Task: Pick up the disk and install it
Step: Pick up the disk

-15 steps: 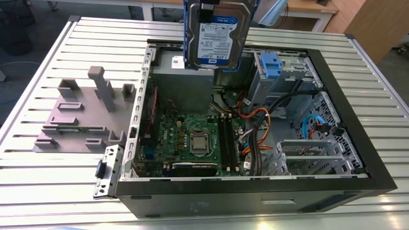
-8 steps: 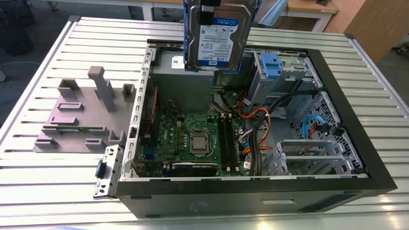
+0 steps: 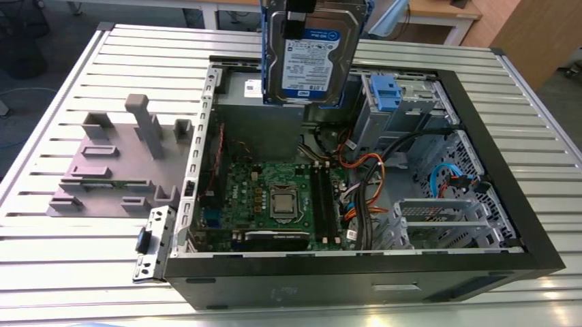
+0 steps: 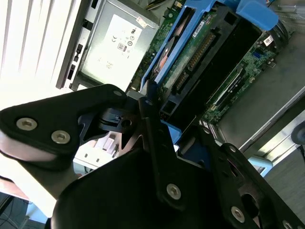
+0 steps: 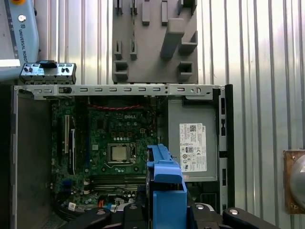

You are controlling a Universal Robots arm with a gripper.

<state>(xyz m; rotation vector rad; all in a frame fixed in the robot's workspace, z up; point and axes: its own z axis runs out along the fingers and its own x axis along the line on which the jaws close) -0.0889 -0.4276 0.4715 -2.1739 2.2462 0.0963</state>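
**Hand holding the disk in the air over the open case**

The hand (image 3: 296,26) is clenching the disk (image 3: 307,68) by its upper end. The disk is hanging upright, raised above everything else, with its white-and-blue label facing the exterior camera. In the second wrist view the black fingers (image 4: 150,114) are pressing on the disk (image 4: 205,57), whose green circuit board and blue framing are running away from the hand. In the first wrist view a blue rail (image 5: 167,191) of the disk is jutting out from between the hand's black links.

Below the hand, the computer case (image 3: 364,283) is lying open on its side on the slatted metal surface (image 3: 91,272). The grey power supply (image 3: 259,109) is sitting in the case under the disk's lower edge. The green motherboard (image 3: 272,197) is lying lower in the case, nearer the exterior camera, with orange and black cables (image 3: 364,170) trailing beside it.

Lower than the hand and just to the exterior view's right of it, a blue bracket (image 3: 386,92) is sitting on the grey drive bay (image 3: 405,119), apart from the disk.

Well off to the exterior view's left of the hand, outside the case, the grey slotted holder (image 3: 114,160) is standing on the surface.
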